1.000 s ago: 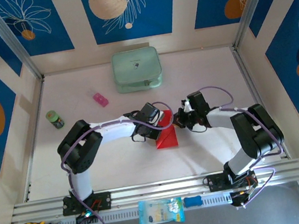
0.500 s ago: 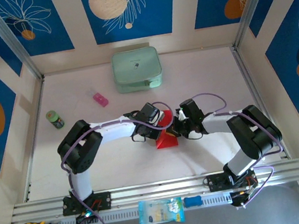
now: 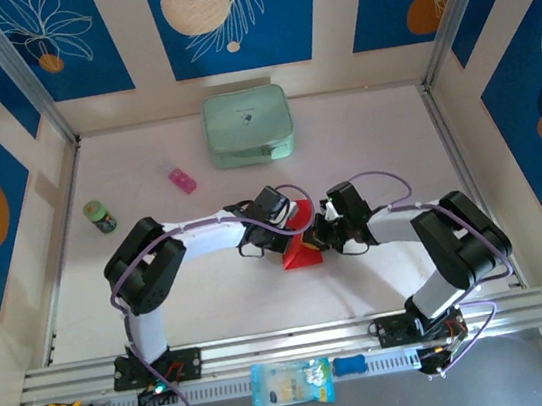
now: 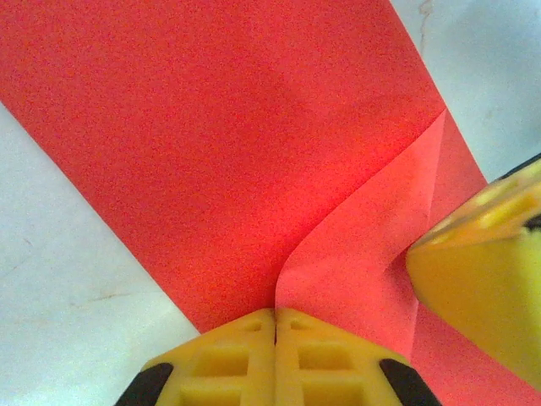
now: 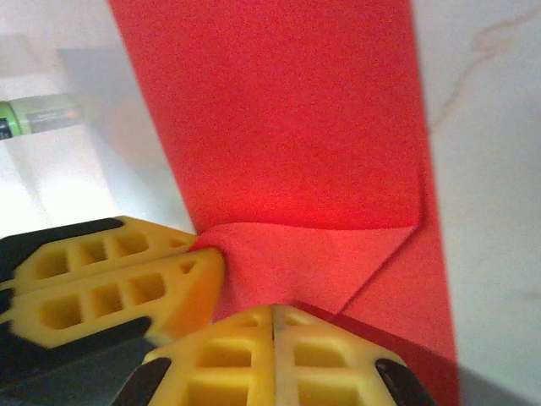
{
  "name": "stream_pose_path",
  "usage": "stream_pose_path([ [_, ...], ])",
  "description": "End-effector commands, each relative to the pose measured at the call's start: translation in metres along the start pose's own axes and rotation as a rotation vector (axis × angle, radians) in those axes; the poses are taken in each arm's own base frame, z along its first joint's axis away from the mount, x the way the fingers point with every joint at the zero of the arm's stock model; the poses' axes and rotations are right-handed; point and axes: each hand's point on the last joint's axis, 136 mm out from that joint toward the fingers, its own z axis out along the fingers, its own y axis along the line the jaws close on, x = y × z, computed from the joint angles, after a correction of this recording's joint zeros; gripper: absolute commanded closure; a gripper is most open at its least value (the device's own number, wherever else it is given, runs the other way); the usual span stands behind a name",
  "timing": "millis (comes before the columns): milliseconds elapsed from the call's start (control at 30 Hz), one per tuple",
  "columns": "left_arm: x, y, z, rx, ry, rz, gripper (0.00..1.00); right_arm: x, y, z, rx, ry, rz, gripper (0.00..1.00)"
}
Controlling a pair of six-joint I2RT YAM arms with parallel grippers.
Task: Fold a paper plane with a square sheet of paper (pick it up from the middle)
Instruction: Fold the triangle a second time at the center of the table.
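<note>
Paper sheet (image 4: 211, 127): thin red paper, matt, fine even grain, no sheen. The bend in it is soft and rounded, not a sharp crease.
Left gripper (image 4: 275, 315), right gripper (image 5: 273, 311): yellow moulded plastic, smooth, slight sheen, open lattice cells; black pieces at the outer corners.
Table (image 3: 363, 139): white, smooth, faint grey veins and scuffs.
Case (image 3: 247, 126): pale green, matt, soft-looking shell.
Rail (image 3: 271, 344): bare silvery metal.
Left arm (image 3: 139, 267): glossy black and white plastic.
</note>
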Motion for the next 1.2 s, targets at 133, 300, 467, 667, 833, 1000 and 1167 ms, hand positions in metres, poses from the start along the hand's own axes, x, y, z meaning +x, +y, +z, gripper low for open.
stream_pose_path([
  [133,0.035,0.015,0.013,-0.032,0.127,-0.018,0.99,0.01,0.011,0.011,-0.036,0.051,0.0,0.98],
  [300,0.034,0.016,0.012,-0.036,0.127,-0.013,0.99,0.019,-0.017,0.015,0.039,0.066,0.063,0.99],
  [467,0.036,0.017,0.013,-0.039,0.125,-0.019,0.99,0.014,-0.005,0.006,0.013,0.042,0.026,0.99],
  [667,0.035,0.016,0.012,-0.04,0.123,-0.017,0.99,0.003,0.012,0.003,-0.038,0.029,0.005,0.99],
  [833,0.037,0.018,0.013,-0.046,0.13,-0.015,0.99,-0.004,0.005,0.005,-0.018,0.017,0.033,0.99],
  [1000,0.036,0.018,0.013,-0.045,0.127,-0.017,0.99,0.0,-0.01,0.011,0.02,0.039,0.054,0.99],
  [1167,0.036,0.017,0.011,-0.045,0.125,-0.018,0.99,0.011,-0.038,0.012,0.104,0.047,0.081,1.0],
])
